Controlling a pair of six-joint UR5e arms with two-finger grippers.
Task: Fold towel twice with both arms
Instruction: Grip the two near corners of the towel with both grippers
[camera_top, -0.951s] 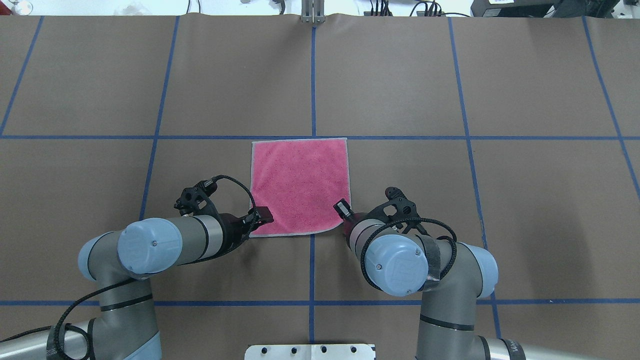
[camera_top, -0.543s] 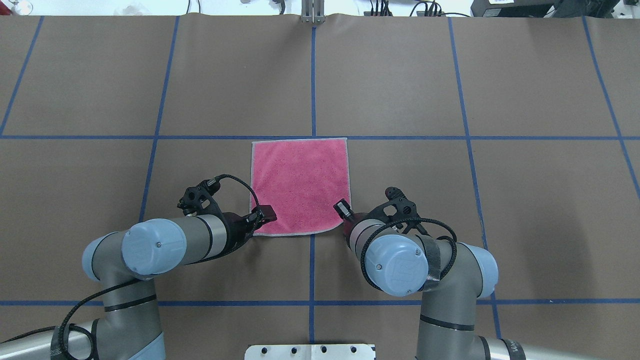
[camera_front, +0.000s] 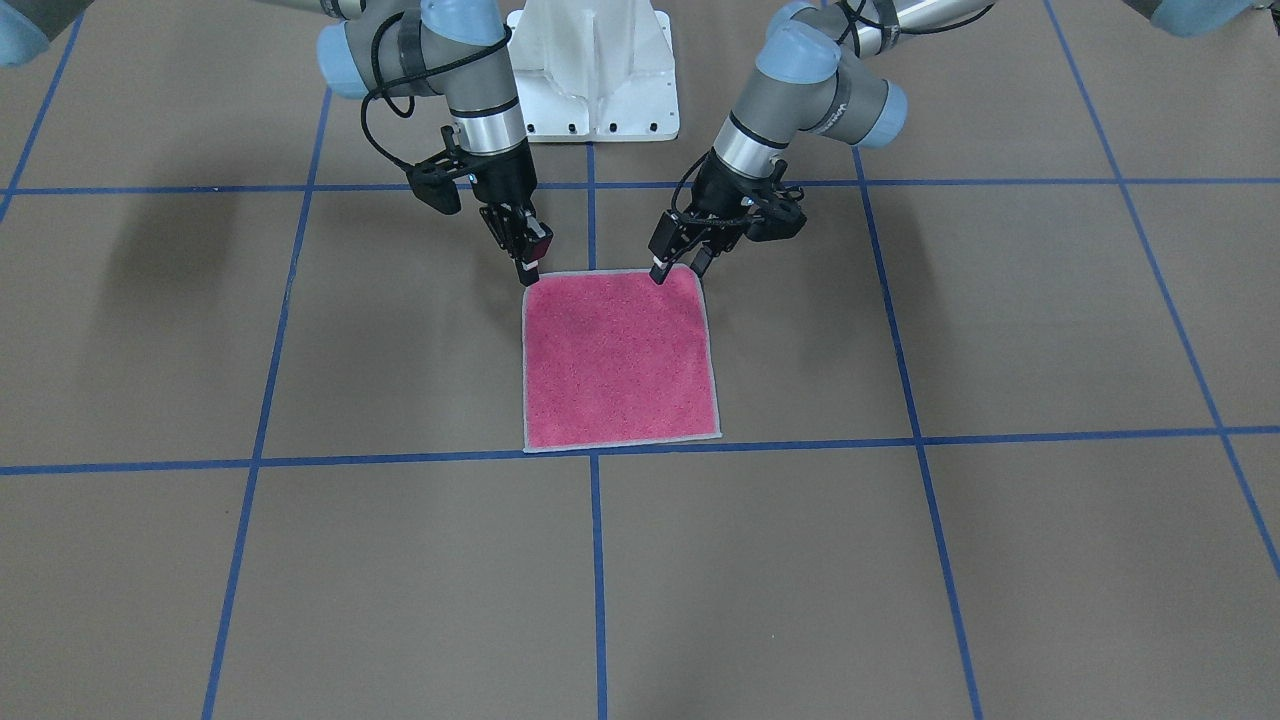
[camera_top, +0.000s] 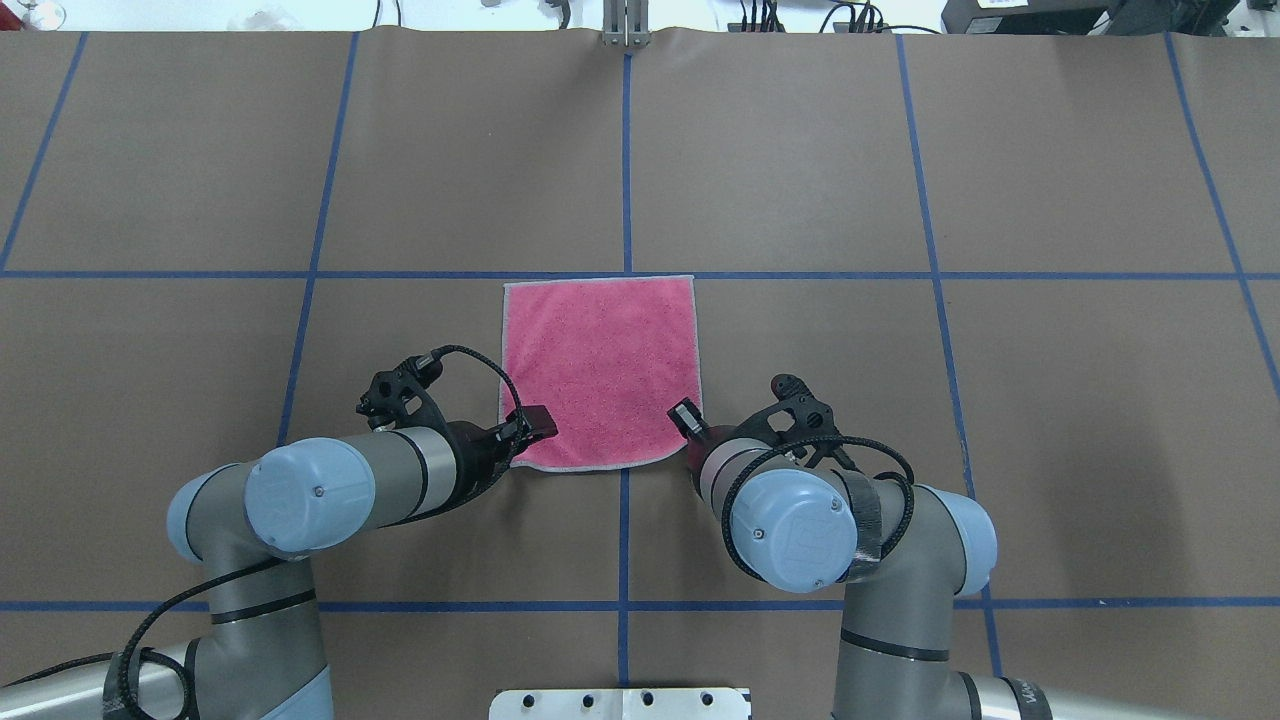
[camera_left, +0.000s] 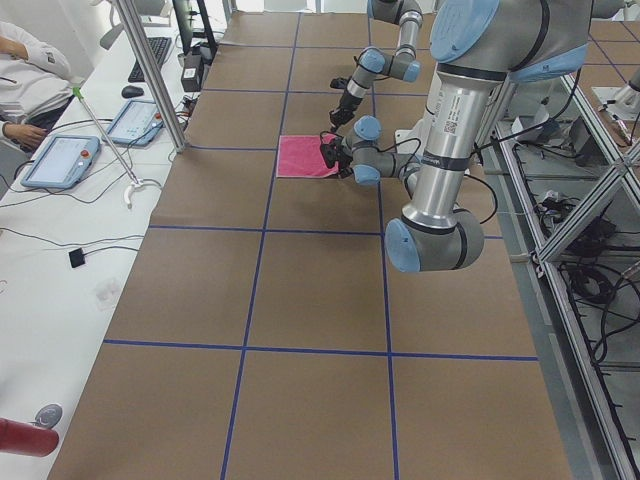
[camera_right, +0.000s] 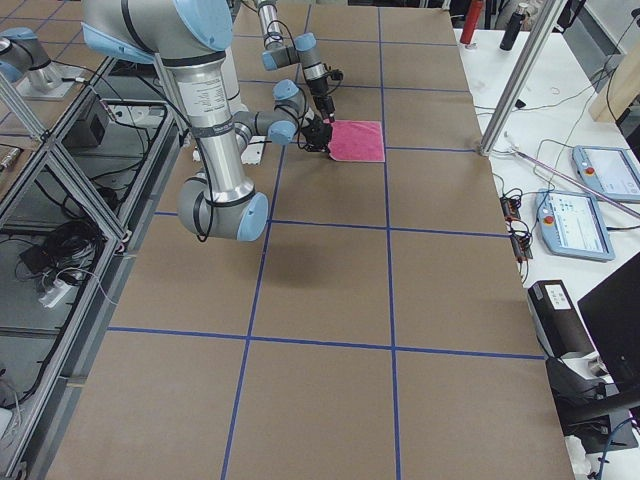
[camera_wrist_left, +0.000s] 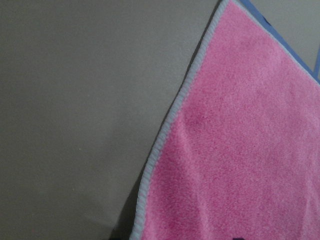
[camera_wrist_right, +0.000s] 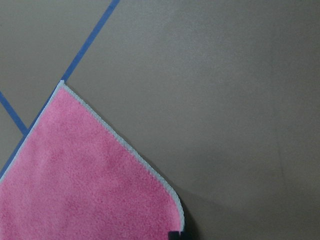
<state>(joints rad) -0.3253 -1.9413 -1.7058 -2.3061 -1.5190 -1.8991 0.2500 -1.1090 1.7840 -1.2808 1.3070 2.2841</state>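
Observation:
The towel (camera_top: 598, 372) lies flat on the brown table, pink face up, and it also shows in the front view (camera_front: 618, 365). My left gripper (camera_top: 527, 432) is low at its near-left corner, and in the front view (camera_front: 678, 266) the jaws stand apart astride that corner, open. The towel's edge (camera_wrist_left: 165, 140) there is slightly raised. My right gripper (camera_top: 688, 420) is at the near-right corner, and in the front view (camera_front: 528, 264) its fingers look closed on it. The corner (camera_wrist_right: 172, 200) curls towards a black fingertip (camera_wrist_right: 174, 234).
The white pedestal base (camera_front: 592, 70) stands behind the arms. Blue tape lines (camera_top: 626, 160) grid the brown table cover. An operators' desk with tablets (camera_left: 60, 160) runs along the far edge, and metal posts (camera_right: 515, 80) stand at it.
My left gripper has moved slightly right at the towel's near-left corner, and that corner has drawn in slightly. The right arm and the rest of the towel have not moved.

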